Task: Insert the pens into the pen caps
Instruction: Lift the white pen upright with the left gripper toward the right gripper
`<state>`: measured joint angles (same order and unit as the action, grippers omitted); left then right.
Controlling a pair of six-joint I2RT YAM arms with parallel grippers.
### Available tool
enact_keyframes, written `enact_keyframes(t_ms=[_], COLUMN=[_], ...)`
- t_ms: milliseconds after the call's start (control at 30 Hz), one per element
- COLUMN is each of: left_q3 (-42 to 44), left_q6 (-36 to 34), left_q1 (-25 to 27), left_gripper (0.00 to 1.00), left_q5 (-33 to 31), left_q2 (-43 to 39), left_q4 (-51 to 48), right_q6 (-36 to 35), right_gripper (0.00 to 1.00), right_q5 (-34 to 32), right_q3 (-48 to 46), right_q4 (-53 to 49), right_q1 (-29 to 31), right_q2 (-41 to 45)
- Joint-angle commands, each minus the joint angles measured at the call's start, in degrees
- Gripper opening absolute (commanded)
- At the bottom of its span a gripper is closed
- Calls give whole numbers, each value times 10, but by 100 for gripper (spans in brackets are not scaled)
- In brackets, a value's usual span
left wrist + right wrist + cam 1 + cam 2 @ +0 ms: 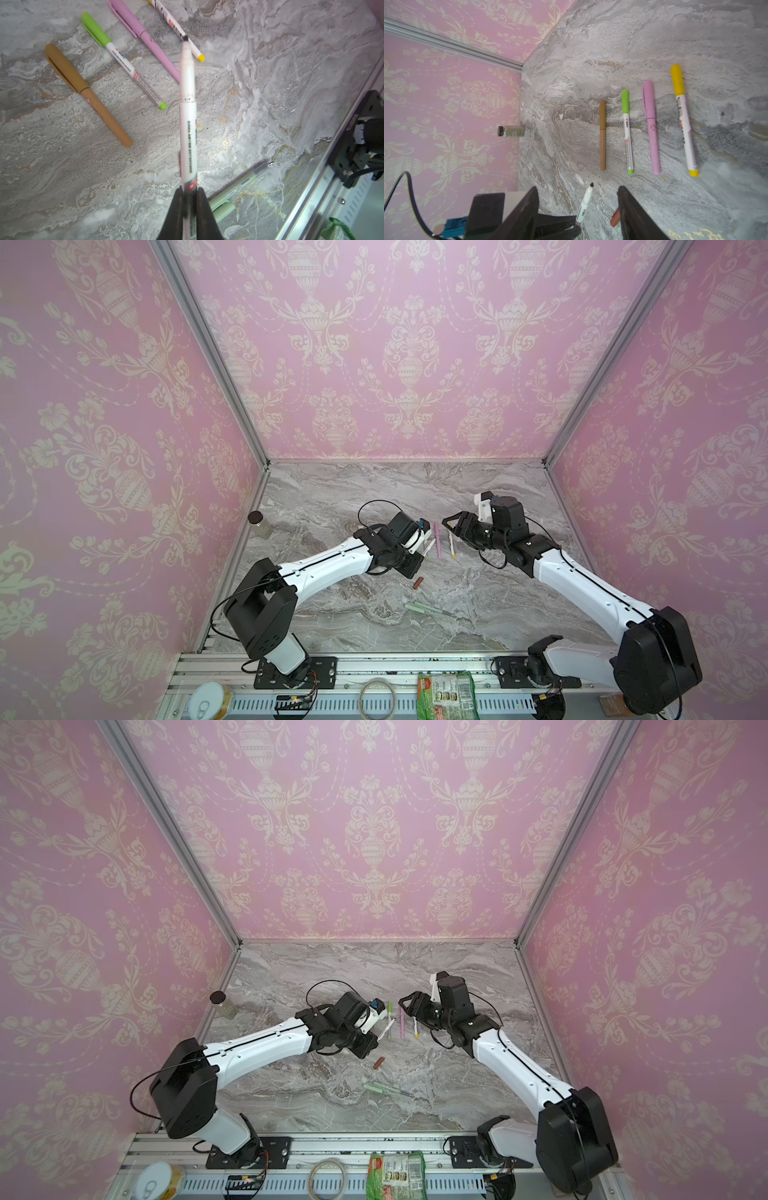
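Note:
My left gripper (190,199) is shut on the back end of an uncapped white pen (188,124) with its dark tip pointing away, held above the table. My right gripper (577,187) hangs open and empty, facing that pen (584,205). Four capped pens lie in a row between the grippers: brown (602,135), bright green (627,133), pink (651,126) and yellow (684,122). A reddish-brown pen cap (418,583) lies loose nearer the front. Farther forward a pale green pen (239,185) lies uncapped beside its pale green cap (223,209).
A small jar with a black lid (259,524) stands by the left wall. On the front rail sit a tin can (208,699), a tape ring (377,697) and a green packet (444,695). Pink patterned walls enclose the marble table (478,489).

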<state>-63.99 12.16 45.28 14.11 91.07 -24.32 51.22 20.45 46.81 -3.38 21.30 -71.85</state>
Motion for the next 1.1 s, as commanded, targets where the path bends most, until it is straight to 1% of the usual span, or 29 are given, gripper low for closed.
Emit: enact_keyframes(t_ms=[0,167,367,433,533,633,800,833,900,933,1000,1033,1067], left_q3=[-1,21,20,20,20,21,26,27,29,30,36,38,41], left_q6=[69,110,120,121,124,124,127,128,128,128,129,130,130], left_q1=[-13,-20,-20,-20,-20,-21,-22,-22,-23,-23,-24,-26,-27], left_gripper=[0,0,0,0,0,0,0,0,0,3,19,23,26], left_q5=[42,52,60,61,58,54,54,54,53,52,46,44,43], left_q2=[-24,-34,-27,-26,-26,-27,-26,-26,-27,-27,-31,-33,-34], left_q4=[57,109,114,115,118,119,125,125,125,125,124,124,125], right_q6=[13,14,15,18,32,41,44,45,46,47,48,49,50], right_gripper=[65,66,63,60,48,33,4,0,0,0,0,0,0], right_q5=[37,36,46,43,43,40,33,31,28,26,24,24,23], right_q3=[-17,-24,-11,-6,-5,-3,5,6,8,10,10,11,12], right_q4=[45,58,81,84,96,106,103,103,100,100,101,104,105], right_q1=[8,27,58,65,71,79,88,90,91,92,95,96,98], right_q2=[-14,-31,-66,-79,-95,-103,-104,-103,-101,-100,-99,-98,-98])
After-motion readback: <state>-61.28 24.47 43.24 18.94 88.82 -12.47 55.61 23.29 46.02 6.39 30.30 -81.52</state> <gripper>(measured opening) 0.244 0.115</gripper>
